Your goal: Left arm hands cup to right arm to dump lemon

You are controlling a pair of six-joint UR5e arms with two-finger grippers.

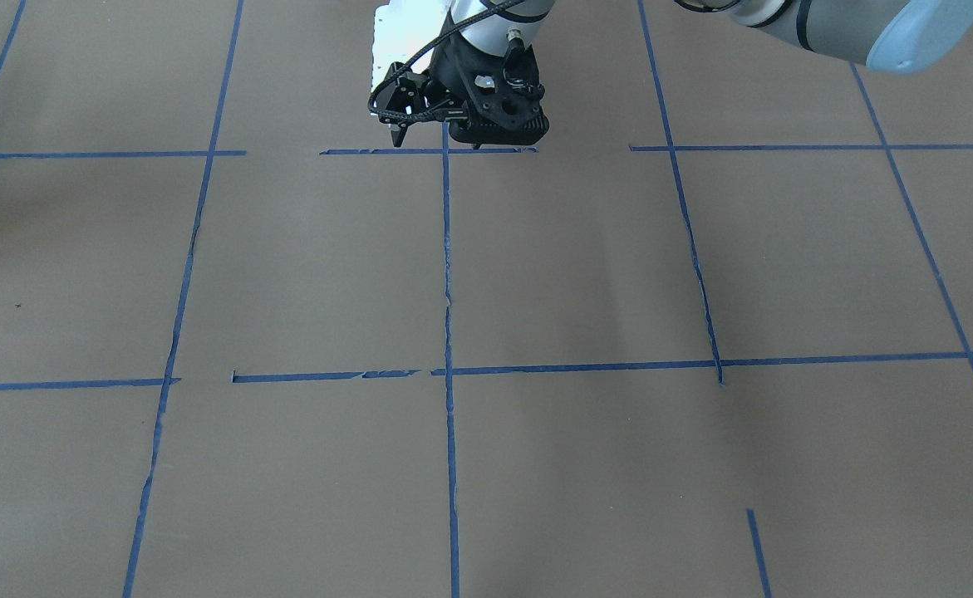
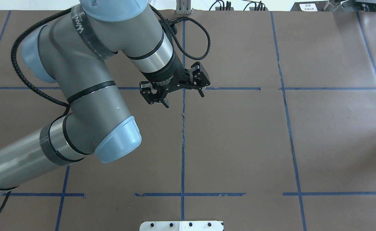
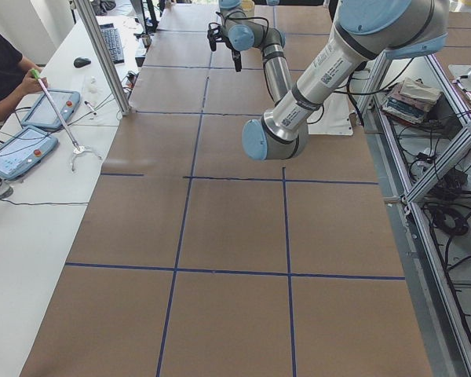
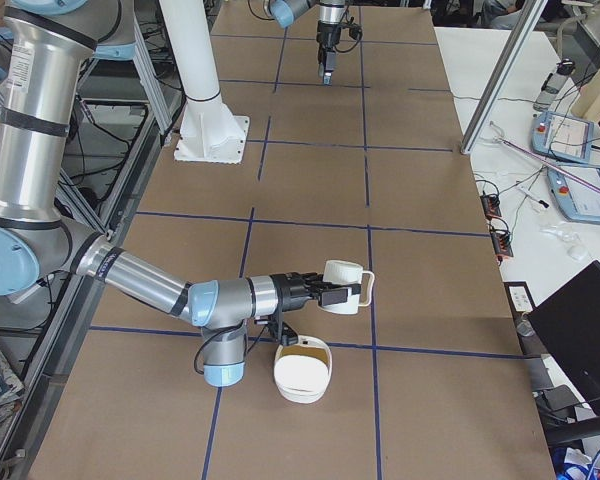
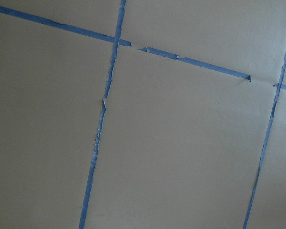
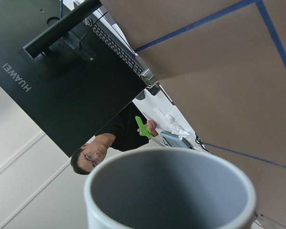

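Observation:
My left gripper is open and empty, pointing down above the tape cross in the middle of the brown table; it also shows in the front view. The left wrist view shows only bare table. My right arm shows only in the exterior right view, with its gripper at the white cup, which lies on its side in the air beside a white bowl. This gripper is shut on the cup. The cup's grey inside is empty. A yellowish patch lies in the bowl; I cannot tell whether it is the lemon.
Blue tape lines grid the table. A white base plate sits at the near edge and a white pedestal by the table's side. An operator with tablets and a black monitor are along the far side.

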